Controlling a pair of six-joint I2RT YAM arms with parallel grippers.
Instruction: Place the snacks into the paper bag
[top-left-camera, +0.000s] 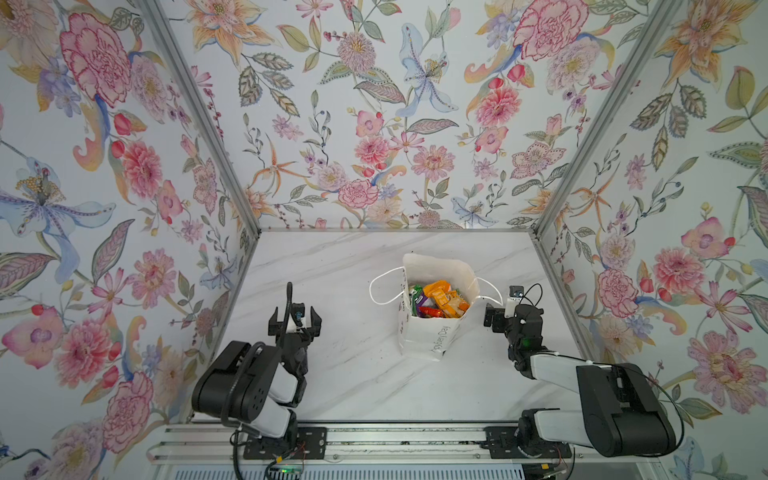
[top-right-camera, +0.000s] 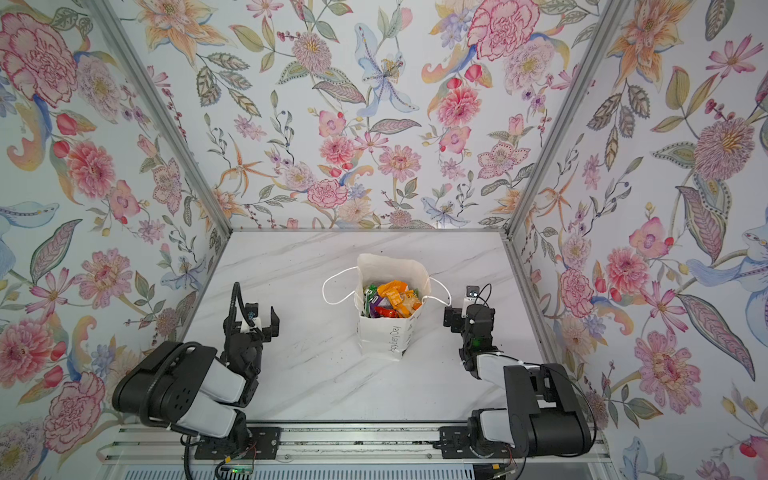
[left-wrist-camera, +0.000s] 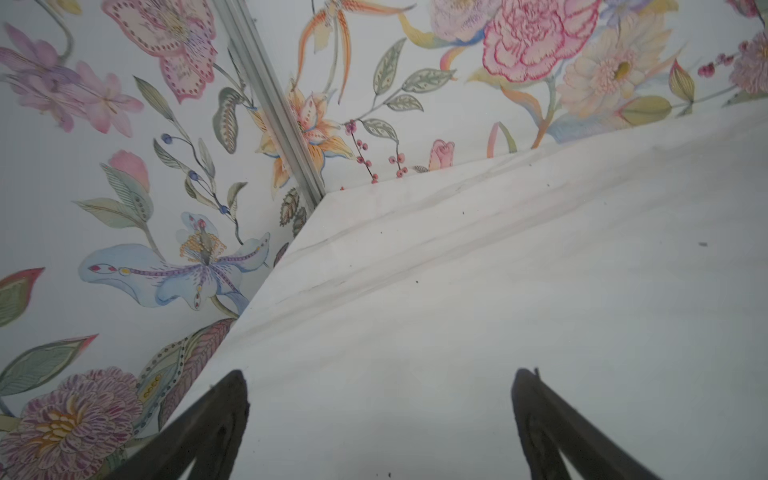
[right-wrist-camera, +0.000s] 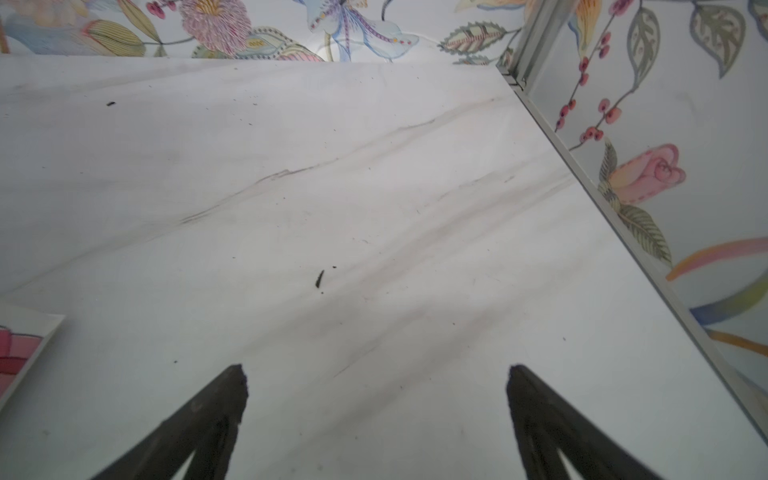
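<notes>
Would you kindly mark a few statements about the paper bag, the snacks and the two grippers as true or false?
1. The paper bag stands upright on the table. True.
2. The left gripper holds a packet. False: it is open and empty.
3. The snacks are inside the paper bag. True.
4. The right gripper is shut on a cord handle. False: it is open, with nothing between its fingers.

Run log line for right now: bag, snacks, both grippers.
bag: upright | snacks: inside bag | left gripper: open, empty | right gripper: open, empty, beside bag
</notes>
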